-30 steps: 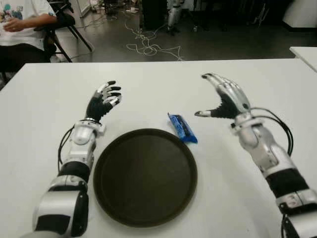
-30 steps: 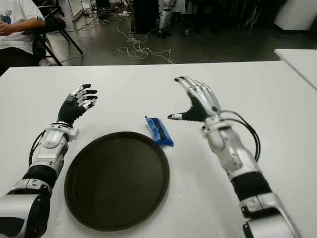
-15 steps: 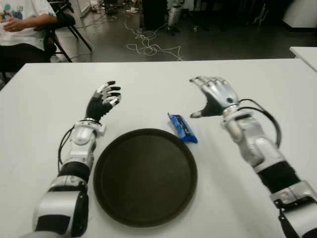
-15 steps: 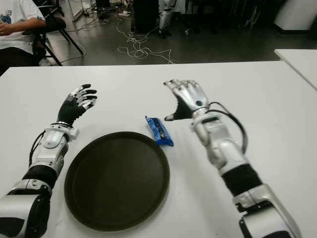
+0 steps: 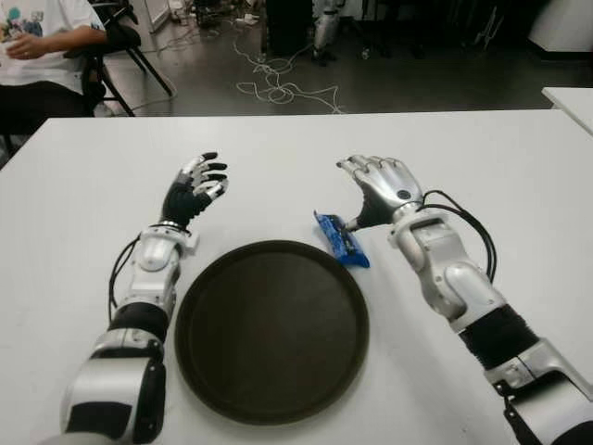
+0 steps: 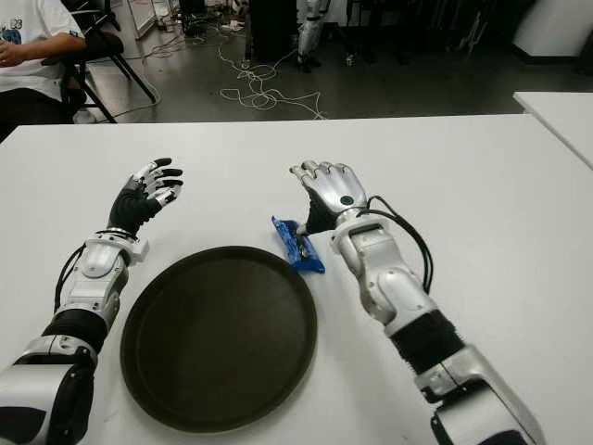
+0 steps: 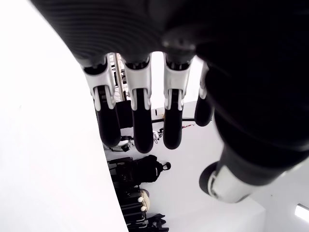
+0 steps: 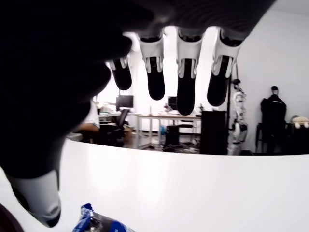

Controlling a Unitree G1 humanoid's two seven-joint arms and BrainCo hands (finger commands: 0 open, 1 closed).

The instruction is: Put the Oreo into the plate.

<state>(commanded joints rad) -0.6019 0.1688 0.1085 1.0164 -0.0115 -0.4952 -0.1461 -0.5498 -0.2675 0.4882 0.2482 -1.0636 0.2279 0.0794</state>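
The Oreo [image 5: 341, 239] is a small blue pack lying on the white table [image 5: 278, 158], just beyond the right rim of the dark round plate [image 5: 271, 329]. My right hand [image 5: 363, 195] hovers at the pack's far end, palm down and open, with its thumb tip close beside the wrapper. In the right wrist view the fingers [image 8: 186, 82] are spread with nothing between them, and the Oreo [image 8: 96, 224] shows below them. My left hand [image 5: 199, 185] shows open and idle to the left of the plate, holding nothing.
A seated person [image 5: 37, 46] and a chair are beyond the table's far left corner. Cables [image 5: 278, 88] lie on the floor behind the table. A second white table [image 5: 570, 97] stands at the far right.
My right hand has swung left and down toward the Oreo, turning palm down, and its thumb now sits by the pack's far end. The left hand, plate and pack have not moved.
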